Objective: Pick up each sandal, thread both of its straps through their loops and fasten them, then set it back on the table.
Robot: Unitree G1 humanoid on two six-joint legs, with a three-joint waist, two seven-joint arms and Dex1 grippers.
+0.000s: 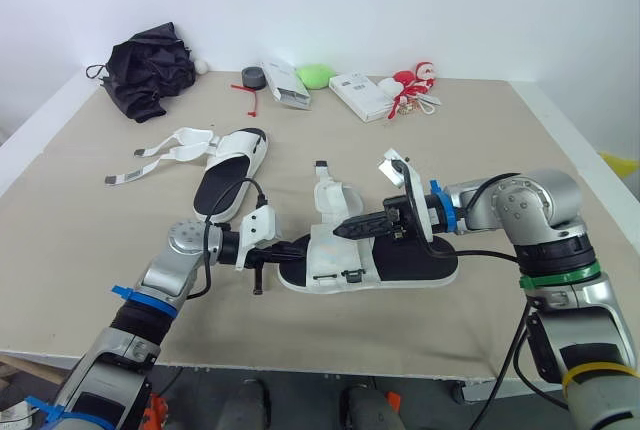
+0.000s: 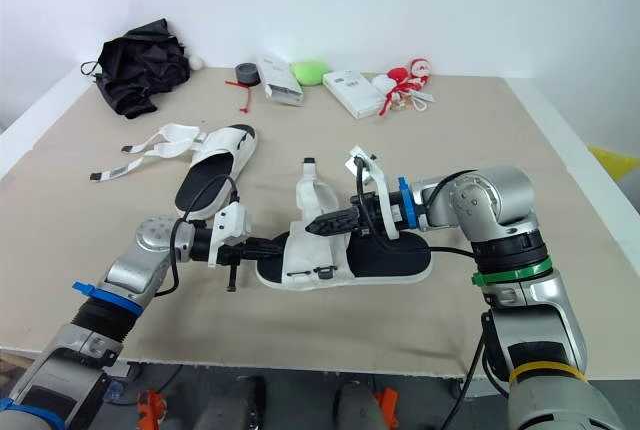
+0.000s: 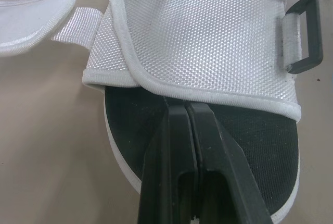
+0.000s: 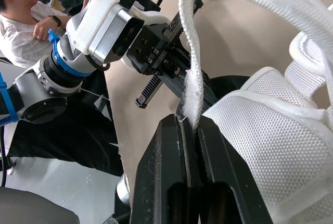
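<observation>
Sandal (image 1: 410,260): strap (image 4: 190,78) pinched thinly by right gripper (image 1: 341,231), left gripper (image 1: 300,247) closed empty at 9 o'clock toe, so a tug may slip strap or drag sole.

No legible text, print on the white boxes (image 1: 361,96) too small to read

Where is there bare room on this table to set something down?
Bare beige cloth between the near white-and-black sandal and the right edge; also the left near corner, before the second sandal's loose straps. Crowded far edge: black bundle, grey tape roll, white boxes, red trinkets.
</observation>
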